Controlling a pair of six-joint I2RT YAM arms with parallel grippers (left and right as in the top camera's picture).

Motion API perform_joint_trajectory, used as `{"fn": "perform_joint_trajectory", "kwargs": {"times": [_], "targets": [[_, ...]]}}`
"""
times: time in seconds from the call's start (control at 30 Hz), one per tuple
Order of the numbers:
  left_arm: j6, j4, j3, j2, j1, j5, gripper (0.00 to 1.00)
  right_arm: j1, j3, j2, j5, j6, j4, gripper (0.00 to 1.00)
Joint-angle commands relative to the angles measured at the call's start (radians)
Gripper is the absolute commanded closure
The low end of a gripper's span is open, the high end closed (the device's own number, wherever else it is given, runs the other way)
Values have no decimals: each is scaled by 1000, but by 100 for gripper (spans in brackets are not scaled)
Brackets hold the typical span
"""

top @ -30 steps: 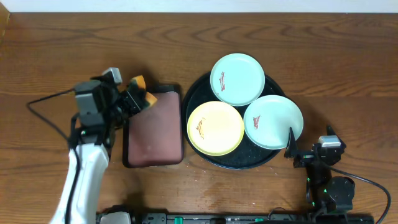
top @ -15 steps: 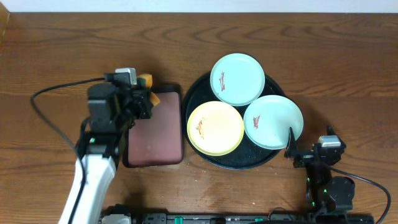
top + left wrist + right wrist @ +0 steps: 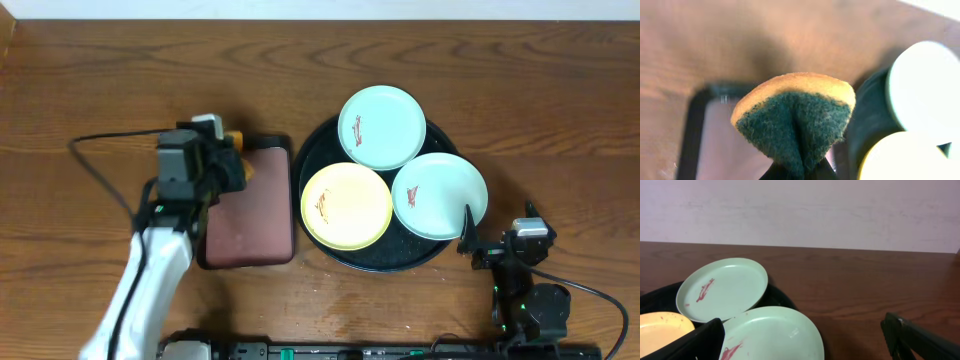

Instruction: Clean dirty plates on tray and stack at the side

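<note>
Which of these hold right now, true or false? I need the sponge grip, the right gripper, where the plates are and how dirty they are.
1. The left gripper is shut on the sponge. True.
2. The right gripper holds a mint plate. False: it is open and holds nothing.
3. All three plates sit on the black tray. True.
4. The yellow plate is already clean. False: it has a reddish smear.
5. The sponge is pressed on the yellow plate. False: it is over the edge of the maroon tray, clear of the plates.
</note>
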Motion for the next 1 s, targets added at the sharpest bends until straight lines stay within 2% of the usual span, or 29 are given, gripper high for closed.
{"fn": "perform_joint_trajectory", "kwargs": {"times": [0.0, 0.1, 0.2, 0.37, 0.53, 0.67, 0.8, 0.9, 0.97], "targets": [[-9, 6, 20, -157, -2, 48, 93, 5, 0, -5, 0, -5, -6, 1], [-9, -37, 19, -257, -2, 50, 93, 5, 0, -5, 0, -5, -6, 1], [-9, -82, 5, -258, -3, -11, 93, 5, 0, -5, 0, -5, -6, 1], [-8, -65, -58, -69, -3, -124, 93, 5, 0, -5, 0, -5, -6, 1], [-8, -65, -40, 46, -2, -92, 92, 5, 0, -5, 0, -5, -6, 1], [-8, -82, 11, -39, -2, -20, 93, 5, 0, -5, 0, -5, -6, 1], [-10, -90, 71, -236, -3, 36, 93, 5, 0, -5, 0, -5, -6, 1], [-9, -82, 70, -345, -3, 32, 93, 5, 0, -5, 0, -5, -6, 1], [-9, -87, 40, -372, -3, -29, 93, 5, 0, -5, 0, -5, -6, 1]]}}
